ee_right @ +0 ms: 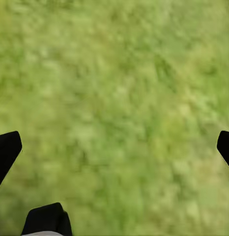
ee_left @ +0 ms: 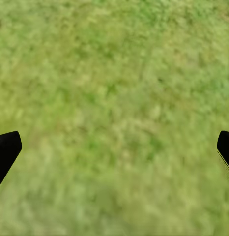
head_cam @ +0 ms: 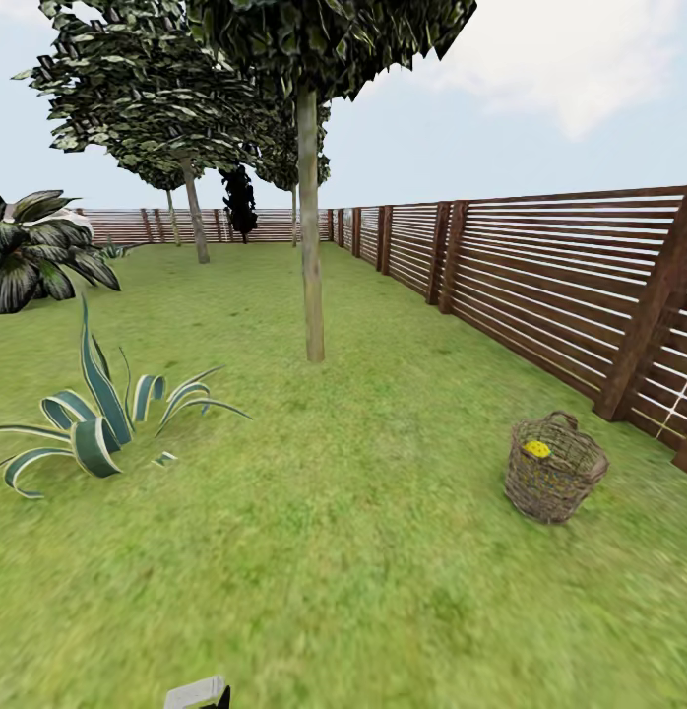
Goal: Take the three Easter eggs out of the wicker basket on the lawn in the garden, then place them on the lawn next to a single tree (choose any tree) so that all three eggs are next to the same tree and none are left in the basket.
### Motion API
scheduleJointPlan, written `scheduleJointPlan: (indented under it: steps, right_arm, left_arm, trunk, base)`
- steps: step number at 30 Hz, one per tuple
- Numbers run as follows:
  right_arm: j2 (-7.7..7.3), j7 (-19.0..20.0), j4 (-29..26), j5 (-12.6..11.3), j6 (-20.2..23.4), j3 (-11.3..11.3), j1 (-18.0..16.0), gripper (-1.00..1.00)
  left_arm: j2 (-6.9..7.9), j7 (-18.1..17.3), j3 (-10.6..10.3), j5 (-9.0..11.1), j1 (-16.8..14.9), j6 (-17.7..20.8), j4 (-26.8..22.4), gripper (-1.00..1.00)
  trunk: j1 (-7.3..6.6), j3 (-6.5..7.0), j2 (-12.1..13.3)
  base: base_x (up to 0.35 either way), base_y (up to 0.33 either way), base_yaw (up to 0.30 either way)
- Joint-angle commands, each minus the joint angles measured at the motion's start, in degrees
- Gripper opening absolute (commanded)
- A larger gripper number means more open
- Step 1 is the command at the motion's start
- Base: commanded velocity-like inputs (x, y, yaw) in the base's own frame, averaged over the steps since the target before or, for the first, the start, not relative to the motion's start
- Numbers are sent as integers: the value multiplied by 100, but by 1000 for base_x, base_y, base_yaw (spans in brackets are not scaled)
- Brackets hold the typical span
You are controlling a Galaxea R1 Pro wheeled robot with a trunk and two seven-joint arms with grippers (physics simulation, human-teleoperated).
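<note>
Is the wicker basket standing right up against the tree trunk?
No, in the head view the basket sits on open grass near the fence, well apart from the nearest tree.

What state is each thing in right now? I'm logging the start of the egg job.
wicker basket: upright on the lawn near the fence, holding something yellow.
Easter egg: one yellow top visible inside the basket; the count is hidden.
tree: upright, no eggs at its base.
left gripper: open, empty, over grass.
right gripper: open, empty, over grass.
</note>
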Motion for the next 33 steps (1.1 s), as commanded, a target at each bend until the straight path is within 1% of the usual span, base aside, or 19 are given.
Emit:
scheduleJointPlan:
  steps: [1,24,33]
  right_arm:
    - [1,-1,4,3,-20,-11,-4,100]
    - [1,-1,22,3,-20,-19,-4,100]
    - [1,-1,26,3,-20,-22,-4,100]
  left_arm:
    - [-3,-2,6,44,-3,-15,2,100]
    - [-3,-4,6,44,-3,-15,2,100]
    - [-3,-4,6,44,-3,-15,2,100]
  trunk:
    - [3,-5,-2]
    - [3,-5,-2]
    - [3,-5,-2]
  base:
    - [331,0,0]
    - [331,0,0]
    - [331,0,-63]
